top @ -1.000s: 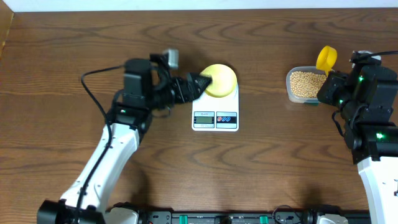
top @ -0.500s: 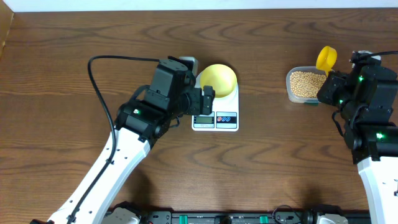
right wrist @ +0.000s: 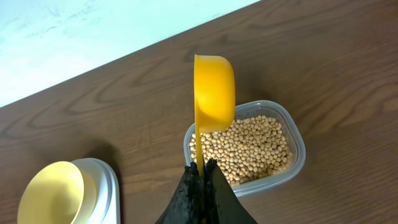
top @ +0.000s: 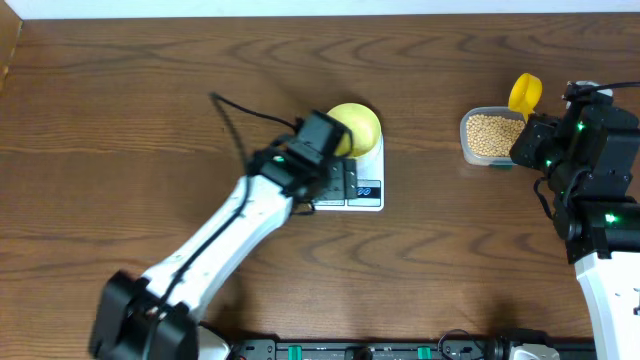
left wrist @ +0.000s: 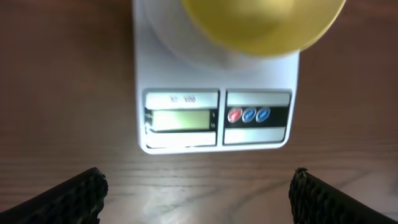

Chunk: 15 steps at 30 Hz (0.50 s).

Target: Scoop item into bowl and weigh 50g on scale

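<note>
Overhead: the bowl (top: 358, 122) sits on the scale (top: 370, 198), and the left gripper (top: 338, 182) hangs over the scale's front. The right gripper (top: 524, 122) is at the tub (top: 464, 135) of beans (top: 490, 133).

Left wrist: the fingers (left wrist: 68, 199) are spread wide above the table (left wrist: 62, 74), and the scale's display (left wrist: 181, 119) and buttons (left wrist: 249, 114) lie between them.

Right wrist: the jaws are pressed together on the handle of the scoop (right wrist: 214, 93). The scoop stands on edge over the beans, and the bowl is empty.
</note>
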Each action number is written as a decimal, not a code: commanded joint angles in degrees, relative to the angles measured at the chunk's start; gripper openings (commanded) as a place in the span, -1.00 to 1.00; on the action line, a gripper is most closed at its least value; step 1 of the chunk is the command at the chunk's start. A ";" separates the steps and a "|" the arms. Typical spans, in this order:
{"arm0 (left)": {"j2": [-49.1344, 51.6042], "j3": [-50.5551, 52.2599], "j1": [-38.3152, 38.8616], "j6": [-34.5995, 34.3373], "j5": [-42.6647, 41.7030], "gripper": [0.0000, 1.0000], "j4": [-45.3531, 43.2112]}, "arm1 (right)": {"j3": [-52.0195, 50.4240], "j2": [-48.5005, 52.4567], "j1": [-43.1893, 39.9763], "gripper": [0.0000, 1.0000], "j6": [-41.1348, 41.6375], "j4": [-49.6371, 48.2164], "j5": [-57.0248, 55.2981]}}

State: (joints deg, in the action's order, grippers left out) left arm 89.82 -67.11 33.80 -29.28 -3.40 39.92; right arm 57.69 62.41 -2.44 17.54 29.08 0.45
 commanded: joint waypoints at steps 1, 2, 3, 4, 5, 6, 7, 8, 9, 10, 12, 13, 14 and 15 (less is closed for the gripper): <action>2.25 -0.28 2.34 -1.90 1.97 0.90 -0.28 | 0.66 -0.26 -0.31 -0.98 0.44 -0.07 0.13; 2.95 -0.28 2.75 -1.07 2.05 0.90 -0.57 | 0.66 -0.26 -0.31 -0.98 0.44 -0.04 0.13; 3.50 -0.28 2.95 -1.01 2.78 0.90 -0.61 | 0.66 -0.26 -0.31 -0.98 0.44 -0.02 0.13; 4.00 -0.24 3.06 -0.98 3.48 0.90 -0.76 | 0.66 -0.26 -0.31 -0.98 0.44 -0.02 0.13; 4.70 -0.02 3.10 -0.98 4.57 0.90 -1.20 | 0.66 -0.26 -0.31 -0.98 0.44 0.04 0.13; 5.11 0.26 3.08 -1.01 5.05 0.90 -1.64 | 0.66 -0.26 -0.31 -0.98 0.44 0.07 0.13; 5.46 0.68 3.08 -1.03 5.81 0.90 -2.19 | 0.66 -0.26 -0.31 -0.98 0.44 0.09 0.13; 5.81 1.22 3.08 -1.03 6.08 0.90 -3.04 | 0.66 -0.26 -0.31 -0.98 0.42 0.11 0.13; 6.03 1.99 3.08 -1.03 6.03 0.90 -4.44 | 0.66 -0.26 -0.31 -0.98 0.42 0.13 0.13; 6.10 2.78 3.08 -1.05 6.03 0.90 -5.86 | 0.66 -0.24 -0.31 -0.98 0.42 0.13 0.13; 6.14 4.22 3.08 -1.03 7.15 0.91 -8.61 | 0.66 -0.26 -0.31 -0.98 0.42 0.13 0.13; 6.16 4.72 3.08 -1.03 8.35 0.91 -9.68 | 0.66 -0.26 -0.31 -0.98 0.42 0.13 0.11; 6.14 4.98 3.08 -1.01 9.33 0.91 -10.32 | 0.66 -0.26 -0.31 -0.98 0.44 0.13 0.13; 6.16 5.05 3.08 -1.03 10.25 0.91 -10.54 | 0.66 -0.26 -0.31 -0.98 0.42 0.13 0.13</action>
State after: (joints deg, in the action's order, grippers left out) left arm 95.55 -62.87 36.93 -30.02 2.28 30.22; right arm 57.69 62.41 -2.44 17.54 29.17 0.45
